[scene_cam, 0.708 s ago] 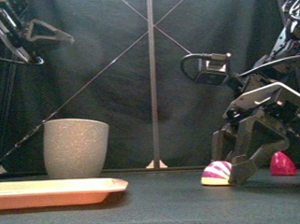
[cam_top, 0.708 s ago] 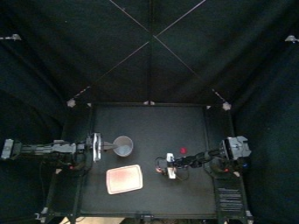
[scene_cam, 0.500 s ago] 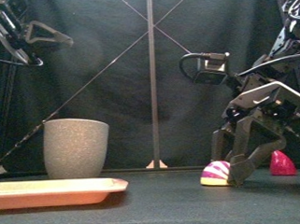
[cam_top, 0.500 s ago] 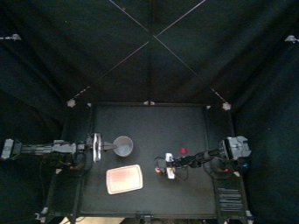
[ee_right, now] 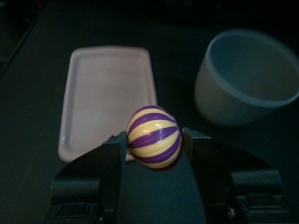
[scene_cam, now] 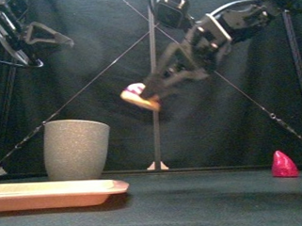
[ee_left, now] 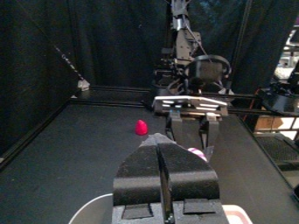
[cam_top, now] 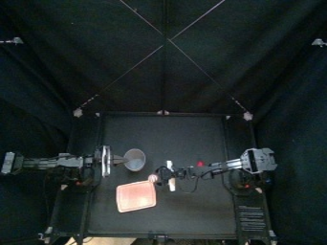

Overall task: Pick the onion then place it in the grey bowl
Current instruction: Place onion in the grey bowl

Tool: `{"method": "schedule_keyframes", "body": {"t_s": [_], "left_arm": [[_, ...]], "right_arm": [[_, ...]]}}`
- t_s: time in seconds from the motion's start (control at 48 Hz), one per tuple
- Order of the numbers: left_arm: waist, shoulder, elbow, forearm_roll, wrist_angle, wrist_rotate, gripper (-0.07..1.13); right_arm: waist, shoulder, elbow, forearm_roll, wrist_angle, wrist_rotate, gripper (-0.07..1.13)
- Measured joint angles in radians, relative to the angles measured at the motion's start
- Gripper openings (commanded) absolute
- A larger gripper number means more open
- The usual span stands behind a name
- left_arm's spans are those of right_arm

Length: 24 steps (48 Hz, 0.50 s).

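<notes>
The onion (scene_cam: 139,95), a small toy striped purple and yellow, hangs in the air with my right gripper (scene_cam: 147,90) shut on it. It sits up and to the right of the grey speckled cup (scene_cam: 76,149). From above, the right gripper (cam_top: 159,178) is near the table's middle, just in front of and to the right of the cup (cam_top: 134,161). In the right wrist view the onion (ee_right: 153,136) is clamped between the jaws, with the cup (ee_right: 247,74) and the pink tray (ee_right: 107,96) below. My left gripper (ee_left: 165,150) is shut and empty, resting at the table's left (cam_top: 102,161).
The pink tray (cam_top: 136,196) lies in front of the cup, low at the left in the front view (scene_cam: 57,193). A small pink-red toy (scene_cam: 283,164) stands on the table at the right, also in the top view (cam_top: 201,166).
My right gripper has lifted the onion off the table at the right and carried it up and to the left, close to the cup. The left arm has not moved.
</notes>
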Motion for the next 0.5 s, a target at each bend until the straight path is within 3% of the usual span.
{"method": "schedule_keyframes", "body": {"t_s": [0.208, 0.5], "left_arm": [[0.002, 0.0, 0.002, -0.003, 0.002, -0.002, -0.01], [0.003, 0.0, 0.002, -0.003, 0.0, -0.002, -0.01]], "right_arm": [[-0.101, 0.135, -0.146, -0.023, -0.064, 0.012, 0.75], [-0.112, 0.298, -0.288, -0.005, -0.071, 0.011, 0.79]]}}
